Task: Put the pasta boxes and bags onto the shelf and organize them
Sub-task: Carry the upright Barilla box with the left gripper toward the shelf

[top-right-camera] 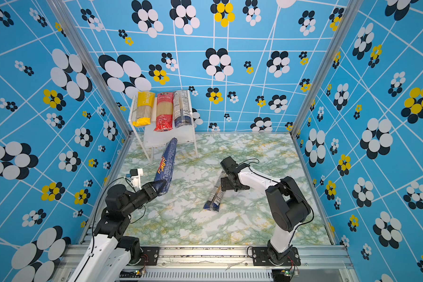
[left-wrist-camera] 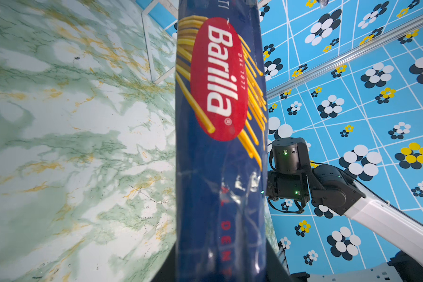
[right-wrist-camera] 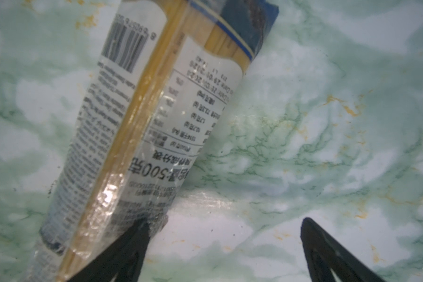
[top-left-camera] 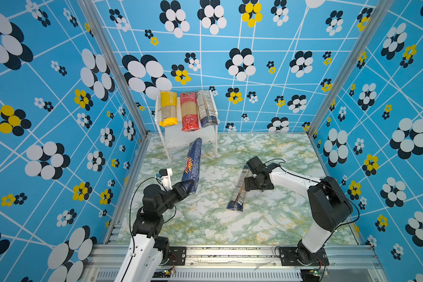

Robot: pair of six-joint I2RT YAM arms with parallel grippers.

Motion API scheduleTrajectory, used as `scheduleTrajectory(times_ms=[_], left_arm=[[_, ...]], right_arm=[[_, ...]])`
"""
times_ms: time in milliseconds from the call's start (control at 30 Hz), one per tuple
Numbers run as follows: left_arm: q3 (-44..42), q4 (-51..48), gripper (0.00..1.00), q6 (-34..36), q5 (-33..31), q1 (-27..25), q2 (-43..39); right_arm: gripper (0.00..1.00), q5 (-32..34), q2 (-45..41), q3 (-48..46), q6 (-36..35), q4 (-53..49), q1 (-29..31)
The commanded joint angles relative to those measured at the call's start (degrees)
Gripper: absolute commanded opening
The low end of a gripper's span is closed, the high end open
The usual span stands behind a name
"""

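The white shelf (top-left-camera: pixel 178 140) stands at the back left. On its top board lie a yellow bag (top-left-camera: pixel 168 108), a red bag (top-left-camera: pixel 189 112) and a clear dark-blue bag (top-left-camera: pixel 206 108), side by side. My left gripper (top-left-camera: pixel 188 186) is shut on the near end of the dark blue Barilla box (top-left-camera: pixel 192 166), which is raised, its far end at the lower board's front edge. The box fills the middle of the left wrist view (left-wrist-camera: pixel 220 171). A second clear bag (top-left-camera: pixel 238 193) lies on the table. My right gripper (right-wrist-camera: pixel 225 222) is open above its middle, one finger (right-wrist-camera: pixel 132 244) over the bag's (right-wrist-camera: pixel 142 122) edge, bare table between the jaws.
Blue flowered walls with aluminium posts (top-left-camera: pixel 122 80) close in three sides. A metal rail (top-left-camera: pixel 230 254) runs along the front, carrying both arm bases. The right arm's wrist (left-wrist-camera: pixel 291 171) shows beyond the box in the left wrist view. The marble table (top-left-camera: pixel 279 214) is bare at the front right.
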Motion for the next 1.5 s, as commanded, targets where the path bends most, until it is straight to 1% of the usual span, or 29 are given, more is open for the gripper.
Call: scheduleTrajectory(times_ms=[0, 233, 600, 800, 900, 1267, 1467], left_arm=[[5.3, 14.3, 0.00, 2.9, 2.5, 1.5, 0.2], [9.3, 12.0, 0.00, 6.2, 1.1, 4.6, 3.1], [12.5, 18.9, 0.00, 6.2, 2.2, 8.8, 12.5], [14.3, 22.5, 0.00, 6.0, 3.0, 9.9, 17.9], [15.5, 22.9, 0.00, 6.8, 2.8, 10.4, 19.9], [19.7, 23.9, 0.00, 8.1, 1.5, 11.3, 25.6], [21.1, 24.1, 0.00, 8.3, -0.5, 11.3, 27.4]], right_arm=[[0.99, 0.2, 1.1, -0.6, 0.3, -0.2, -0.2], [0.99, 0.3, 0.7, -0.7, 0.2, -0.3, -0.3], [0.99, 0.5, -0.1, -0.6, -0.2, -0.7, -0.3], [0.99, 0.8, -0.8, -0.8, -0.2, -0.9, -0.3], [0.99, 0.8, -1.1, -1.0, -0.2, -0.9, -0.3], [0.99, 0.7, -1.3, -0.7, -0.2, -0.8, -0.3], [0.99, 0.7, -1.1, -1.2, -0.2, -0.4, -0.3]])
